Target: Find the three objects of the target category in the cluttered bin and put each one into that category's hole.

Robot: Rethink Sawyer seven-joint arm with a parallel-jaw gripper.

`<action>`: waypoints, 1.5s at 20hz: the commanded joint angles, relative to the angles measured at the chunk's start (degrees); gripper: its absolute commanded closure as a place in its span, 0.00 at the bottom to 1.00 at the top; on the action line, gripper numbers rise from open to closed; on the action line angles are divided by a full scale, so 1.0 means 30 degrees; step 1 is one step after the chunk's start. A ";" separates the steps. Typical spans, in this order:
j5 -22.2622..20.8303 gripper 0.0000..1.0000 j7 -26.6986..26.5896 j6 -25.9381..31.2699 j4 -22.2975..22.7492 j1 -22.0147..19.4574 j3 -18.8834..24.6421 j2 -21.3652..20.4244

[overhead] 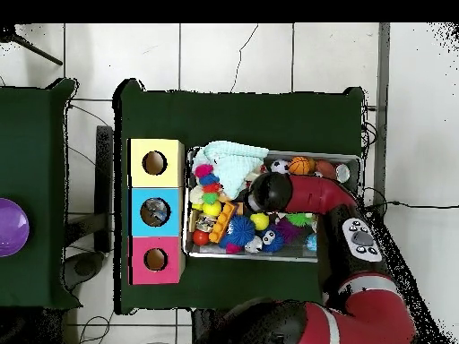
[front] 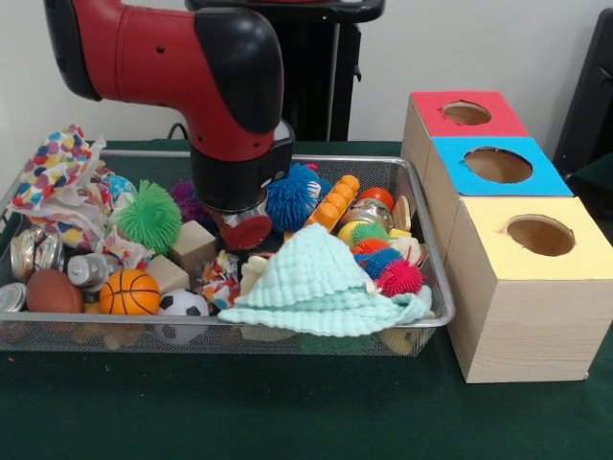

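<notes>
A wire mesh bin [front: 96,335] holds mixed clutter. In it are a green spiky ball [front: 150,217], a blue spiky ball [front: 292,196], a pink spiky ball [front: 399,278], a basketball [front: 129,292], a soccer ball [front: 184,305], wooden blocks [front: 194,244] and an orange bumpy toy [front: 335,203]. A mint cloth [front: 311,287] covers the front middle. My gripper [front: 244,230] is down in the bin's middle, between the green and blue spiky balls, and the arm's wrist hides most of it. Beside the bin stand a red box [front: 431,120], a blue box [front: 450,177] and a yellow box [front: 488,225], each with a round hole.
A dotted cloth [front: 57,172] and metal cans [front: 34,251] fill the bin's left end. From overhead, the arm [overhead: 350,237] crosses the bin [overhead: 269,258], and something grey lies inside the blue box [overhead: 139,212]. A purple dish [overhead: 9,226] sits on a separate table.
</notes>
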 commanded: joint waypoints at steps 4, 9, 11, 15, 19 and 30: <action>-0.0917 0.00 -0.4644 -0.2254 -0.1093 -0.2711 0.3399 0.3358; -0.1261 0.00 -0.4094 -0.2561 -0.1371 -0.3181 0.3905 0.3816; -0.2288 1.00 -0.3708 -0.2700 -0.1736 -0.2694 0.3355 0.3588; -0.2474 1.00 -0.2182 -0.2480 -0.1751 -0.1645 0.2235 0.3177; -0.2469 1.00 -0.1906 -0.2238 -0.1593 -0.1364 0.2065 0.2909; -0.1753 1.00 -0.2406 0.3374 0.0374 0.0011 0.0611 -0.2734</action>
